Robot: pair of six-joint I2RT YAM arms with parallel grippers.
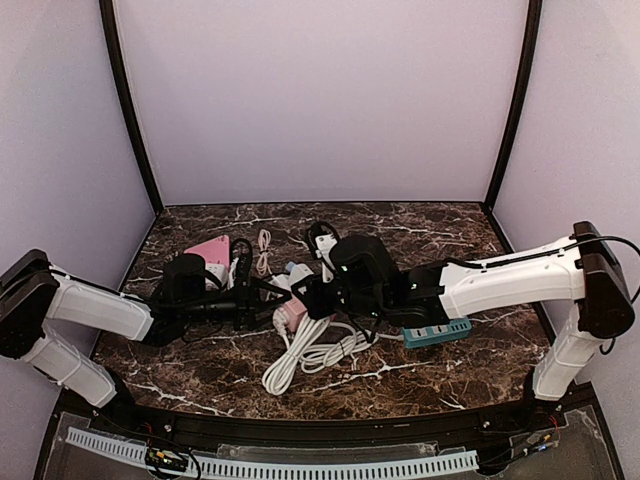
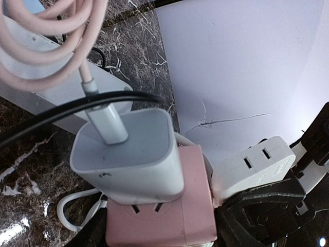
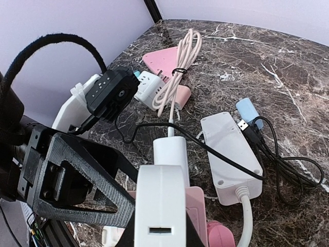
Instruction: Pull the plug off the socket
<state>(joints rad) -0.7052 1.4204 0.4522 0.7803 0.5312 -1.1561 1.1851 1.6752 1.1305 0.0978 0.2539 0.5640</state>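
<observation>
On the marble table [image 1: 430, 235] — teal power strip [image 1: 437, 333], pink wedge [image 1: 210, 249].

Charger [image 2: 128, 154] sits on top of the socket block [image 2: 159, 221], sandwiched between the left end effector [image 1: 275, 303] and right end effector [image 1: 312, 298]. Just ahead and right of the right end effector there's a power strip [image 3: 231, 159] on the counter [image 3: 288, 67], with a coiled cable [image 3: 177, 67] further ahead.

The white plug [image 2: 252, 164] sits pinched in the right claw [image 3: 160, 221], butted against the side of the pink cube socket [image 2: 175, 216], which the left claw [image 2: 159, 234] clamps.
</observation>
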